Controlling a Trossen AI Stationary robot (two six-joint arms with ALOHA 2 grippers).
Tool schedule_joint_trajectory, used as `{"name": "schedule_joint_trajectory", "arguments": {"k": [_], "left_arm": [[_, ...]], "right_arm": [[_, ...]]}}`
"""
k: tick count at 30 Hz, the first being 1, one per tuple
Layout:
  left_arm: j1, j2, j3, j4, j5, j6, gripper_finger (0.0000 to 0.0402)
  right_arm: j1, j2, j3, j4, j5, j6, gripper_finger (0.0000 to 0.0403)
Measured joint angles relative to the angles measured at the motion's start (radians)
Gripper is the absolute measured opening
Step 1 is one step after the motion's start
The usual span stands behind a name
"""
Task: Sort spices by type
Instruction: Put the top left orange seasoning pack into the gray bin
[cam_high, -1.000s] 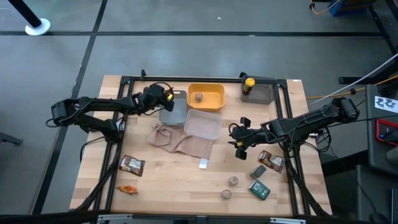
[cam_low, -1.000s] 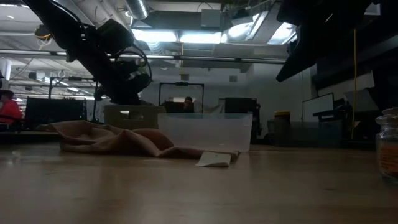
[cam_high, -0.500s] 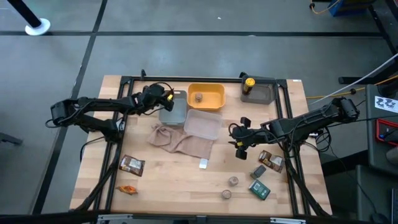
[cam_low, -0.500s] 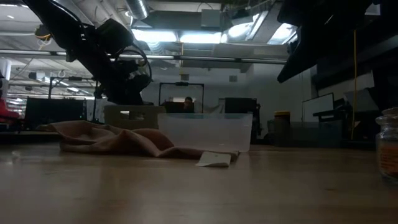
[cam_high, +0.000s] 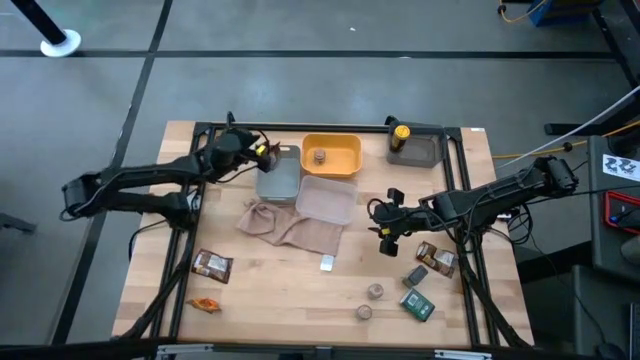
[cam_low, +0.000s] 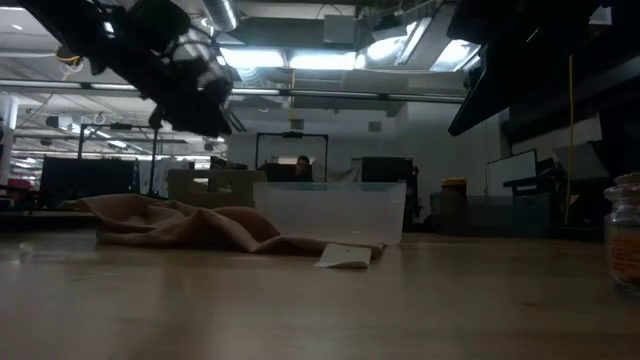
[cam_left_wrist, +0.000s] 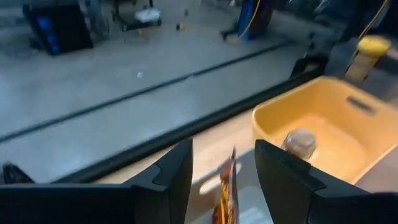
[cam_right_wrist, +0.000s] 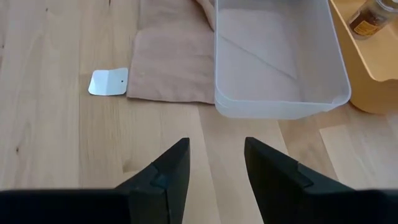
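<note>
With a small brown foil packet (cam_left_wrist: 225, 194) between its fingers, the left gripper (cam_high: 262, 152) hangs at the grey plastic tray's (cam_high: 283, 182) far-left corner, beside the yellow plastic tray (cam_high: 345, 148) holding a tiny round tan jar (cam_high: 319, 157). Right gripper (cam_high: 385, 237) hovers with fingers parted near the clear plastic tray (cam_right_wrist: 280, 59); other packets, jars and boxes lie along the table's near edge.

High view straight down; low view table-level; wrist views close, sharing yellow tray (cam_left_wrist: 323, 118)

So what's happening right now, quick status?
Left gripper part open around brown packet above grey tray. Right gripper open, empty, near clear tray. Nothing blocking.
</note>
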Motion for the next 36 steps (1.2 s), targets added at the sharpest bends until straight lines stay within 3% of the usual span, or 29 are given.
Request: {"name": "schedule_joint_trajectory", "arguments": {"k": [11, 17, 26, 36], "left_arm": [[-0.094, -0.241, 0.000, -0.158, 0.141, -0.006, 0.0155], [-0.159, -0.324, 0.000, -0.293, 0.236, -0.094, 0.0155], [-0.267, -0.345, 0.000, -0.510, 0.507, -0.215, 0.0155], [-0.443, -0.344, 0.000, -0.719, 0.607, -0.406, 0.0155]], "right_arm": [[0.000, 0.000, 0.000, 0.001, 0.000, 0.000, 0.0154], [0.000, 0.000, 0.000, 0.002, 0.000, 0.000, 0.0154], [0.000, 0.000, 0.000, 0.002, 0.000, 0.000, 0.0154], [0.000, 0.000, 0.000, 0.004, 0.000, 0.003, 0.0154]]}}
